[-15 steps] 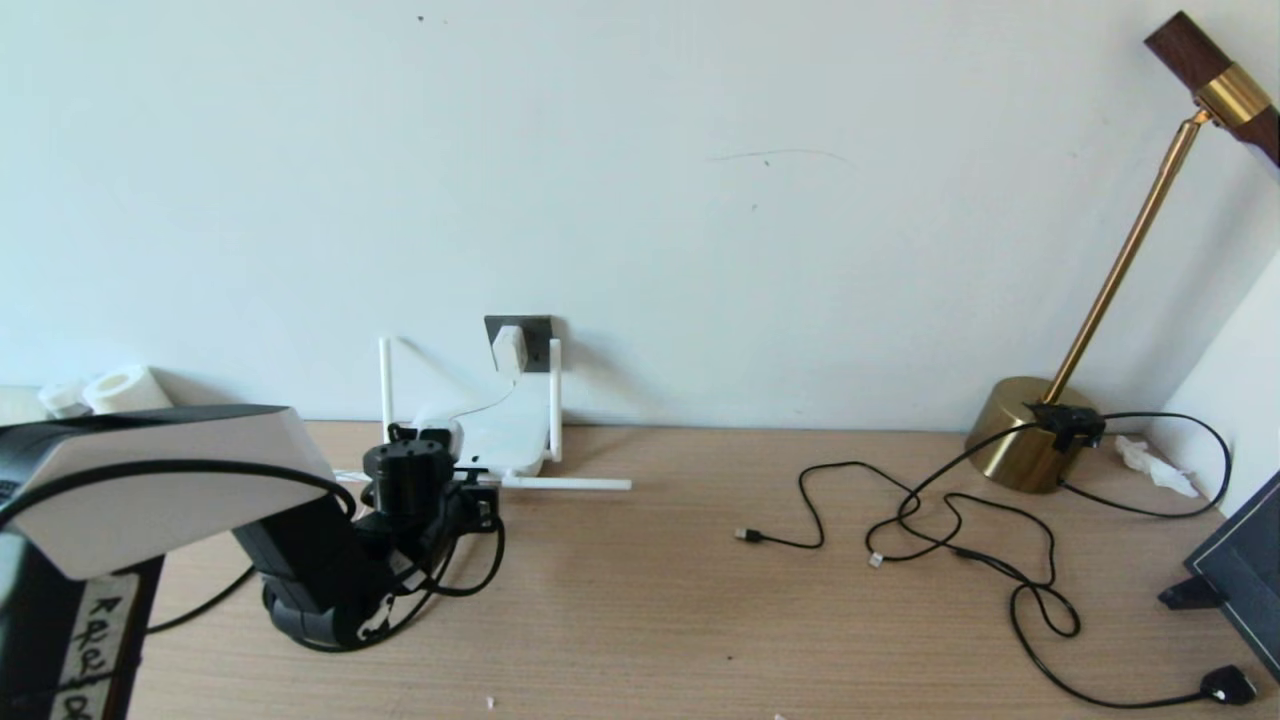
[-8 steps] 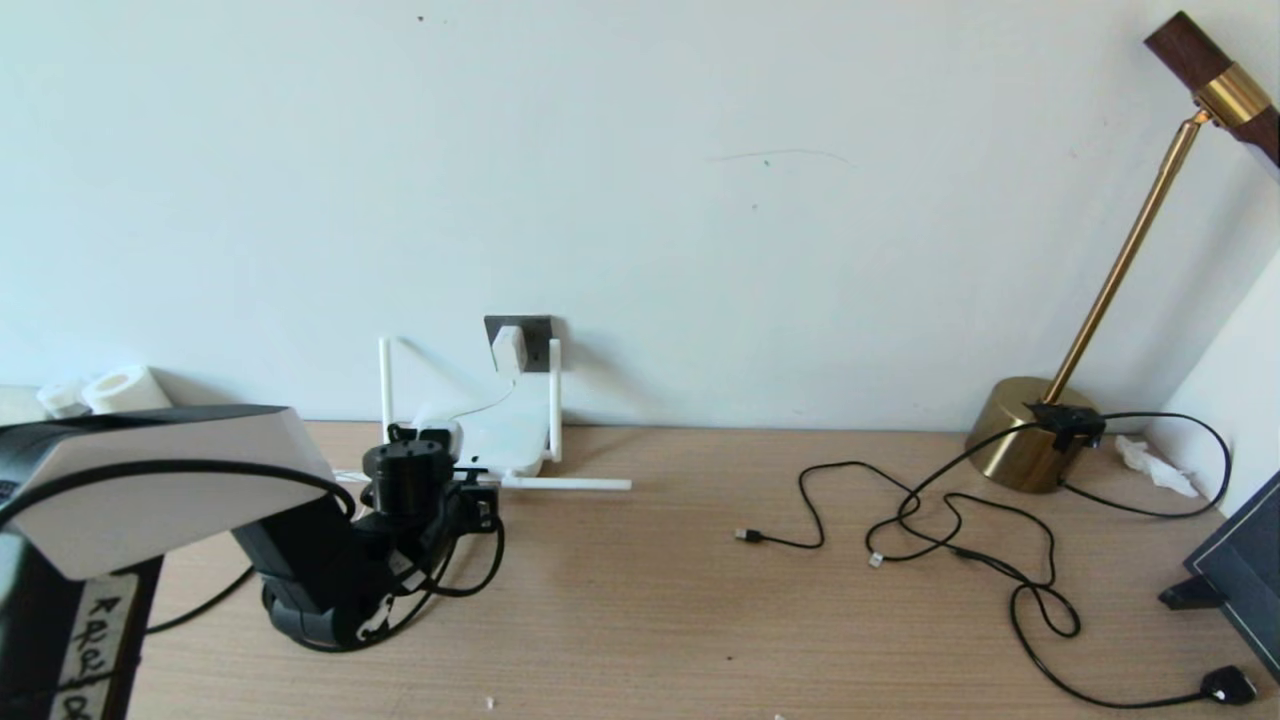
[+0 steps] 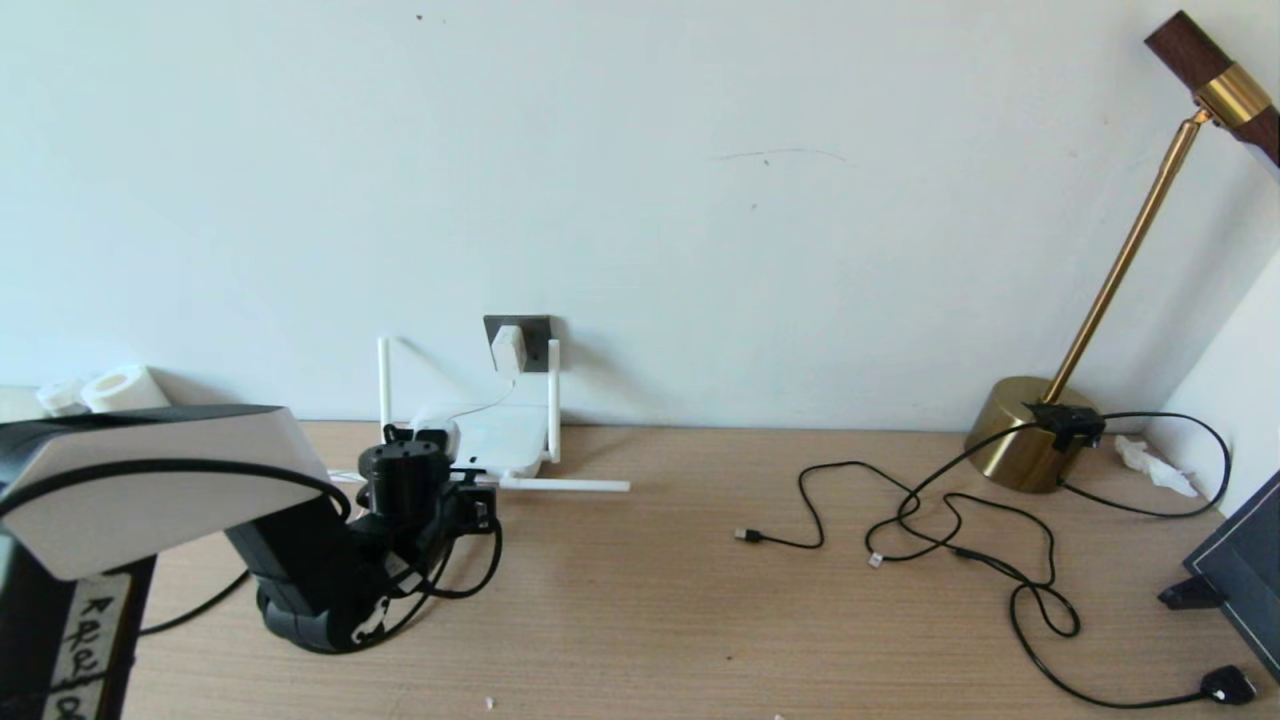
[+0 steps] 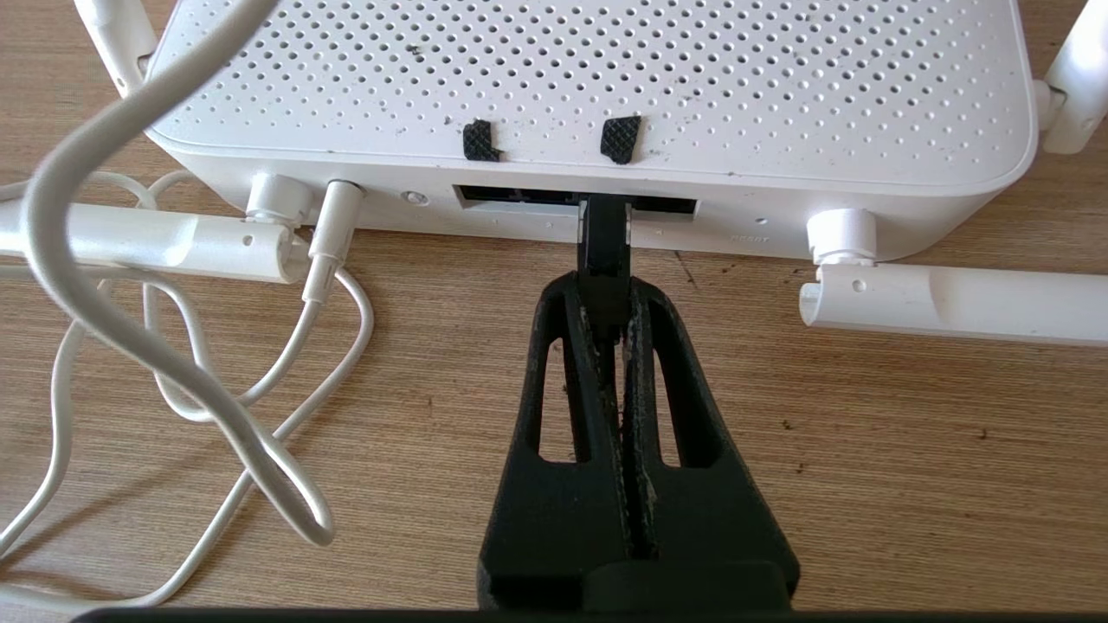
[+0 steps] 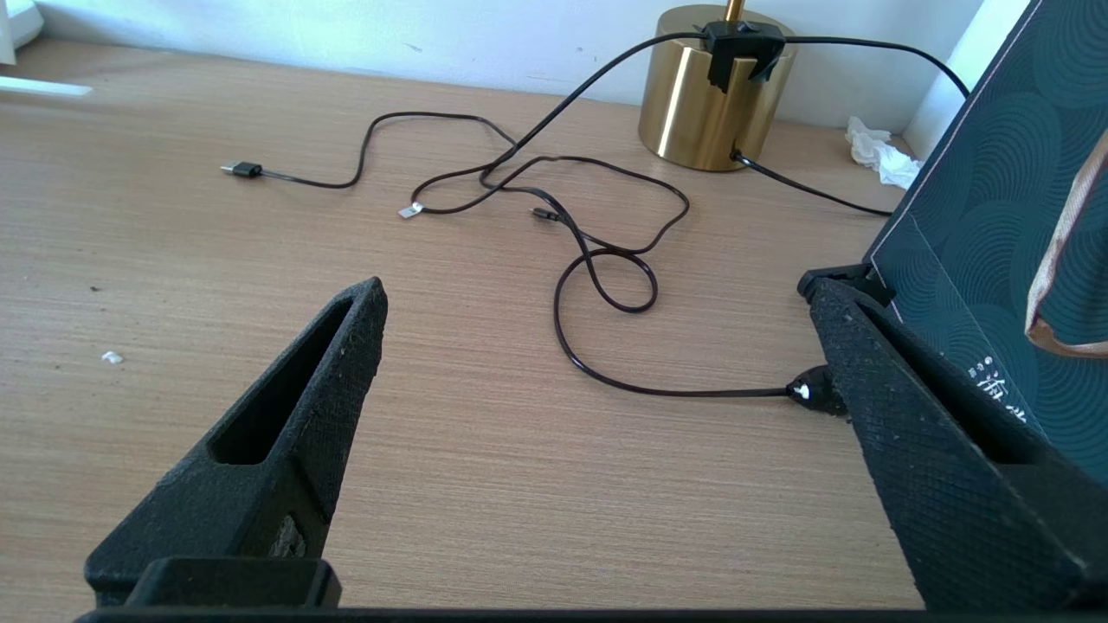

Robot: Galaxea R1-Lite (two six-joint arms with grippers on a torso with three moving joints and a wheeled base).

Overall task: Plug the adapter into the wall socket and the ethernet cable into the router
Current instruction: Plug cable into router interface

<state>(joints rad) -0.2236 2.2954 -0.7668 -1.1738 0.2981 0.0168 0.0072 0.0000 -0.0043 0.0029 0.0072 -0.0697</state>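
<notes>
Perforated white router (image 4: 597, 78) on wood-grain counter (image 4: 866, 450); left end effector (image 4: 606, 298) level, clamped on black ethernet cable (image 4: 603, 238) at port.

Head cam up high, facing wall over table (image 3: 700, 600); left wrist cam super close on router (image 4: 597, 86), right wrist low over cables.

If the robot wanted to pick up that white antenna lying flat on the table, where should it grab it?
Probably mid-length on the flat antenna, coming from above. It lies level on the table as a slim stick, so fingers can straddle it across its width. Its hinged end joins the router, so it would pivot, not lift free.
</notes>
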